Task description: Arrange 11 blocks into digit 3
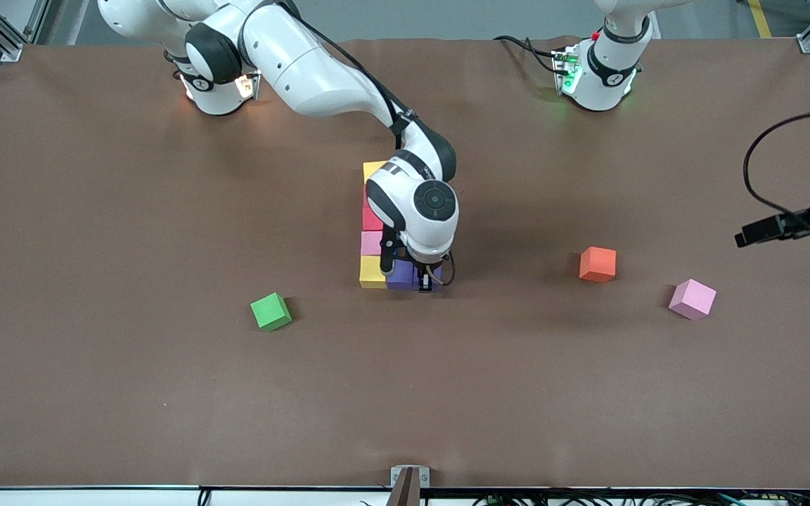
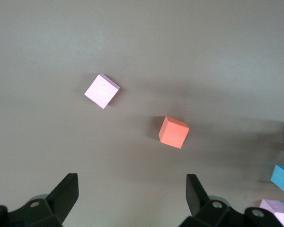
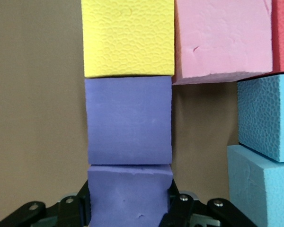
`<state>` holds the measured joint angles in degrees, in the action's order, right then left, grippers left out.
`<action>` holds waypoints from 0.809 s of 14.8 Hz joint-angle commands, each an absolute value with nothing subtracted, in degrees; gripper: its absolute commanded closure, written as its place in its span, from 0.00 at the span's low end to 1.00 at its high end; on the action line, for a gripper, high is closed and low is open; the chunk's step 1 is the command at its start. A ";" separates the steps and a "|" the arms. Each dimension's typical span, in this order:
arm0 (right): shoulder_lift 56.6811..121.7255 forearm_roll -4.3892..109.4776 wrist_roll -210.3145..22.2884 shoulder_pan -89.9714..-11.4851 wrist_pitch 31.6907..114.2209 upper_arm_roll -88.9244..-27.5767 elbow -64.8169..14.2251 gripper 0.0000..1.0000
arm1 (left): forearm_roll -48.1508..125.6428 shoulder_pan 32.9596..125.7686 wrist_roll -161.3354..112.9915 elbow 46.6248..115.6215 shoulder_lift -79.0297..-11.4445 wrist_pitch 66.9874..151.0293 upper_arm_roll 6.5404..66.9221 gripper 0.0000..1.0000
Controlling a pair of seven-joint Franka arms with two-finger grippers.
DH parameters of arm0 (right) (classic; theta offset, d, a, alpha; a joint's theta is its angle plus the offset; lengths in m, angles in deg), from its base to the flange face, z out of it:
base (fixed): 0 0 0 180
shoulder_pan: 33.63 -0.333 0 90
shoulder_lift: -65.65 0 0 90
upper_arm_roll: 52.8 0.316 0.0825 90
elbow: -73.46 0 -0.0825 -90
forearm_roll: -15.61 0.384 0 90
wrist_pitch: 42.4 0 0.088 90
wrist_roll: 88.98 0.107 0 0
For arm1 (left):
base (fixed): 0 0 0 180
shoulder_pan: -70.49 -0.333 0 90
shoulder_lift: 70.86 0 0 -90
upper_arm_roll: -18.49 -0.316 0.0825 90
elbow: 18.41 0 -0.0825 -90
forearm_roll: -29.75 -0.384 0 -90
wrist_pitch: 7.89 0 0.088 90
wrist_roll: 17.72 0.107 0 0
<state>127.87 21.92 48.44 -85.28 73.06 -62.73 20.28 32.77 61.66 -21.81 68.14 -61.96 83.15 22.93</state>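
Observation:
The digit 3 stands mid-table as a figure of touching blocks, partly hidden under my right arm. A yellow block (image 1: 373, 272), a pink block (image 1: 371, 242) and a red block (image 1: 371, 219) show in its column. My right gripper (image 3: 130, 205) is shut on a purple block (image 3: 130, 189), which touches a second purple block (image 3: 128, 120) next to the yellow block (image 3: 128, 38). Two light blue blocks (image 3: 262, 118) lie beside them. A loose pink block (image 1: 692, 299) lies toward the left arm's end. Above the bare table near it, my left gripper (image 2: 132, 182) hangs open and holds nothing.
An orange cube (image 1: 598, 264) sits between the figure and the loose pink block. A green cube (image 1: 271, 311) lies nearer the front camera than the figure, toward the right arm's end. The brown table (image 1: 131, 393) stretches wide around them.

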 commanded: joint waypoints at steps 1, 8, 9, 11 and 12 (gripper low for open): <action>128.58 20.88 49.27 -85.66 72.73 -62.91 21.61 1.00 | 34.50 65.91 -19.92 74.39 -69.09 85.18 17.71 0.00; 128.76 20.97 48.48 -85.49 72.82 -62.73 21.52 1.00 | 34.50 75.58 -19.92 75.19 -73.23 85.10 8.57 0.00; 128.76 20.97 48.48 -85.49 72.82 -62.73 21.43 1.00 | 34.50 76.02 -19.92 75.02 -73.49 85.10 8.21 0.00; 128.93 20.97 48.48 -85.49 72.91 -62.73 21.43 1.00 | 34.41 75.94 -19.74 74.93 -73.67 85.19 8.21 0.00; 129.11 20.97 48.48 -85.49 73.09 -62.73 21.43 1.00 | 34.33 75.94 -19.39 74.75 -73.85 85.27 8.21 0.00</action>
